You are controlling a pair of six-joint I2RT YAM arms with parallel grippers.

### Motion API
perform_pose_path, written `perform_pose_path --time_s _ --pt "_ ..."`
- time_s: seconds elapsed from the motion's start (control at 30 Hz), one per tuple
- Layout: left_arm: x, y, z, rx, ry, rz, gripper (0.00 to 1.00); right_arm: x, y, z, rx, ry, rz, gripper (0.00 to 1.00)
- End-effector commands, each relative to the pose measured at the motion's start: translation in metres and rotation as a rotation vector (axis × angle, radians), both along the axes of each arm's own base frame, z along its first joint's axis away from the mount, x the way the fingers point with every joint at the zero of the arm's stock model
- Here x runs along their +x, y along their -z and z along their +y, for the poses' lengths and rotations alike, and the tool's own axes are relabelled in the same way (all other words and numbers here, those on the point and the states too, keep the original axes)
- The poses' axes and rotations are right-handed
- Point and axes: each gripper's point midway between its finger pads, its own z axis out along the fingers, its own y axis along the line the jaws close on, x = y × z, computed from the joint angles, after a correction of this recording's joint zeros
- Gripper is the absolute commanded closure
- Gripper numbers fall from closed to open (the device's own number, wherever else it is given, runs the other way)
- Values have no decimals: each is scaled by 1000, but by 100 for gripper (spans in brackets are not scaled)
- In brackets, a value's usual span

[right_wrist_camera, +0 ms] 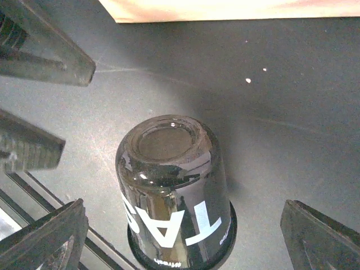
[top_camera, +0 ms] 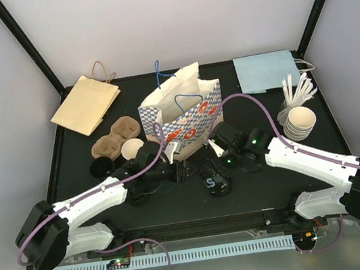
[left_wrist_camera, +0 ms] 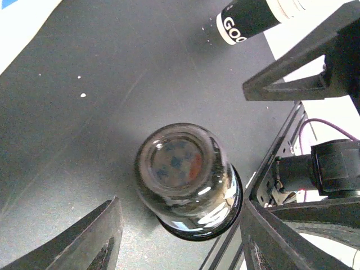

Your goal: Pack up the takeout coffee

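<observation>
A glossy black takeout cup point(left_wrist_camera: 180, 169) stands upside down on its lid between my left gripper's point(left_wrist_camera: 180, 247) open jaws; there is a gap on the left side, and the right finger point(left_wrist_camera: 270, 236) is close to the lid rim. The same upside-down black cup with white letters point(right_wrist_camera: 174, 191) point(top_camera: 215, 183) stands between the wide-open fingers of my right gripper point(right_wrist_camera: 183, 242) point(top_camera: 217, 169), which do not touch it. That cup also shows in the left wrist view point(left_wrist_camera: 247, 17). The patterned paper bag point(top_camera: 182, 111) stands upright and open just behind both grippers. From above, the cup is in plain view.
A flat brown bag point(top_camera: 84, 103) lies back left and a blue bag point(top_camera: 267, 70) back right. Pulp cup carriers point(top_camera: 115, 137) and a black lid point(top_camera: 99, 167) sit left. A stack of white cups point(top_camera: 299, 121) and stirrers point(top_camera: 298, 91) stand right. A metal rail point(top_camera: 201, 226) runs along the near edge.
</observation>
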Motion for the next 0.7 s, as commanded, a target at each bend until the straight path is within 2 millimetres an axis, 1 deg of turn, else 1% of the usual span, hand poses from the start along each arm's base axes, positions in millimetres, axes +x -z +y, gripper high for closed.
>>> perform_pose_path --time_s 0.0,0.17,0.27,0.37,0.6,0.67 --pt "-4 -8 -6 -46 50 -19 41 8 1 14 50 -33 -12 4" --pt "-6 -12 -2 -41 58 -56 40 -8 7 8 23 -70 60 0" --pt "-7 -9 1 -26 54 -51 40 -6 9 3 -4 -41 56 0" --pt "-10 -6 1 -26 65 -39 42 -3 11 1 -3 -19 42 3" --pt "-18 4 5 -15 64 14 45 -10 18 7 69 -21 55 6" --pt "-18 8 8 -8 41 30 46 -8 20 8 80 -11 48 8"
